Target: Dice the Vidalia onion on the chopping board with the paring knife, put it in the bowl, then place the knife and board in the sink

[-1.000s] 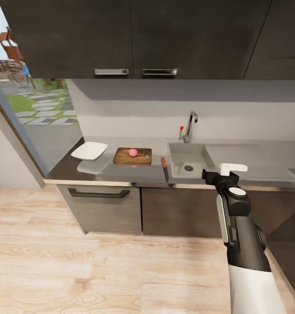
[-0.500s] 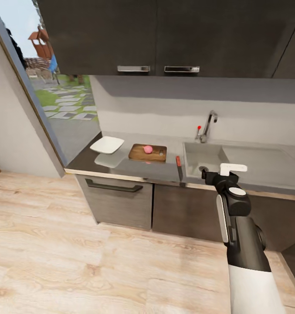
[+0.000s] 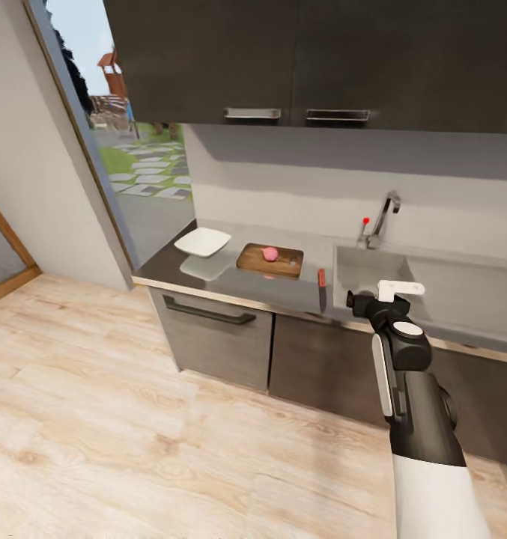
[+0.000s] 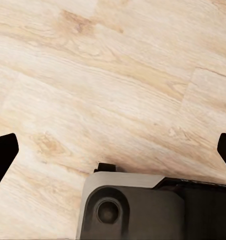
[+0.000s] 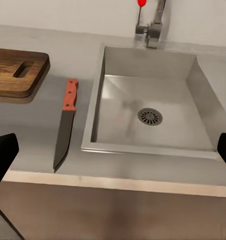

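Right end effector (image 5: 113, 150) open; paring knife (image 5: 64, 123) near, untouched

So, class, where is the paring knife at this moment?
In the head view the paring knife lies on the countertop, between the chopping board to its left and the sink to its right.

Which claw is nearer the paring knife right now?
The right claw. It hangs open before the counter edge, facing the paring knife and sink. The left claw is open too, aimed at the wooden floor, away from the counter.
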{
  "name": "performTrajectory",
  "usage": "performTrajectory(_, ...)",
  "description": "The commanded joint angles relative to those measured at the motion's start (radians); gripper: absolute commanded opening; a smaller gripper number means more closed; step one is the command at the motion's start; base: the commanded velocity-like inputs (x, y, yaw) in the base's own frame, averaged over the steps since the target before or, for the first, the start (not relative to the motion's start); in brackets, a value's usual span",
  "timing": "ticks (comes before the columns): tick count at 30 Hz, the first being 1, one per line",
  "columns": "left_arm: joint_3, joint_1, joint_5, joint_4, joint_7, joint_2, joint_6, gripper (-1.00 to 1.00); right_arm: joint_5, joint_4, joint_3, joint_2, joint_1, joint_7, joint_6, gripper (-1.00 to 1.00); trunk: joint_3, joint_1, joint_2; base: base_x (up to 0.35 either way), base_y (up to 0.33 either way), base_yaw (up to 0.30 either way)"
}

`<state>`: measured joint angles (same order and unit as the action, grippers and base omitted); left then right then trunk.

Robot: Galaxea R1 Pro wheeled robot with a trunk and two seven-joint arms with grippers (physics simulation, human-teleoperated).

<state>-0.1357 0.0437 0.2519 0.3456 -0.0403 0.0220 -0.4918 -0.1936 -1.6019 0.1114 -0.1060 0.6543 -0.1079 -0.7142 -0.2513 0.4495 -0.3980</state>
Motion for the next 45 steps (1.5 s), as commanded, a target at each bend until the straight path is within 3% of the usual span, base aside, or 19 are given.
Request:
performTrajectory(1, -0.008, 0.001, 0.008, 0.000, -0.004, 0.001, -0.004, 1.00, -0.004, -0.001, 0.001, 0.000, 0.001, 0.000, -0.005, 1.00, -0.003, 0.001, -0.002, 0.000, -0.282, 0.250)
performTrajectory(19, -0.008, 0.001, 0.009, 0.000, -0.004, 0.001, -0.004, 1.00, -0.006, -0.001, 0.001, 0.001, 0.000, 0.001, -0.007, 1.00, -0.015, 0.001, -0.002, 0.000, -0.309, 0.239)
performTrajectory(45, -0.008, 0.001, 0.009, 0.000, -0.004, 0.002, -0.003, 1.00, -0.006, -0.001, 0.001, 0.000, -0.002, 0.000, -0.010, 1.00, -0.016, 0.001, -0.002, 0.050, -0.118, 0.007)
